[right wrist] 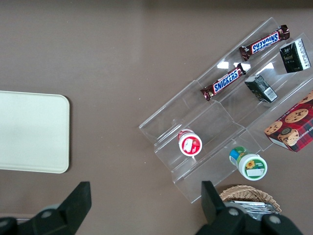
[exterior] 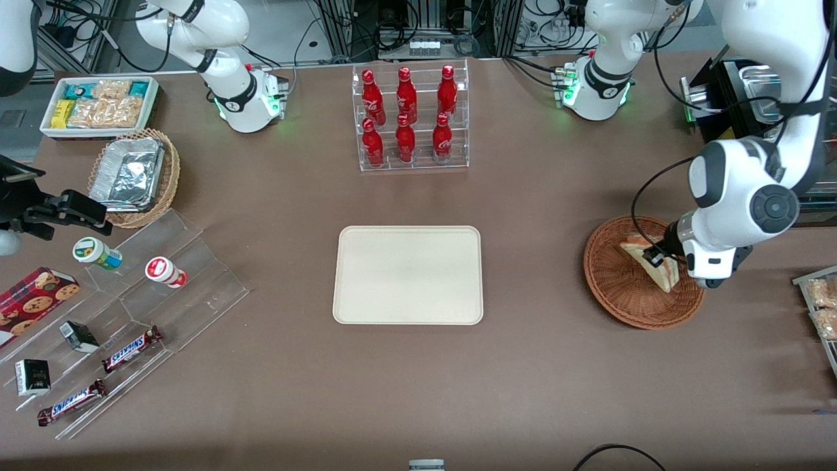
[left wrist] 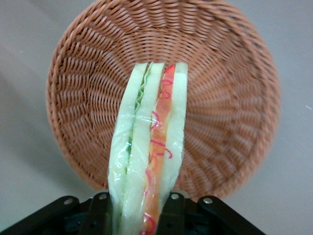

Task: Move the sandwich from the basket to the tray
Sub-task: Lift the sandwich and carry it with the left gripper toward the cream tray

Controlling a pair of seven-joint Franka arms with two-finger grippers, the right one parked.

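The sandwich (exterior: 649,260) is a pale bread wedge with red and green filling. It is held over the reddish-brown wicker basket (exterior: 614,288) at the working arm's end of the table. My left gripper (exterior: 656,258) is shut on the sandwich. In the left wrist view the sandwich (left wrist: 149,147) stands clamped between the two black fingers (left wrist: 172,215), with the basket (left wrist: 225,107) below it. The sandwich seems lifted a little off the basket's floor. The cream tray (exterior: 408,275) lies empty at the table's middle, and its corner shows in the right wrist view (right wrist: 29,132).
A clear rack of red bottles (exterior: 410,118) stands farther from the front camera than the tray. A clear stepped shelf (exterior: 131,327) with candy bars and cups, a tan basket with foil containers (exterior: 134,176) and a white snack bin (exterior: 98,104) lie toward the parked arm's end.
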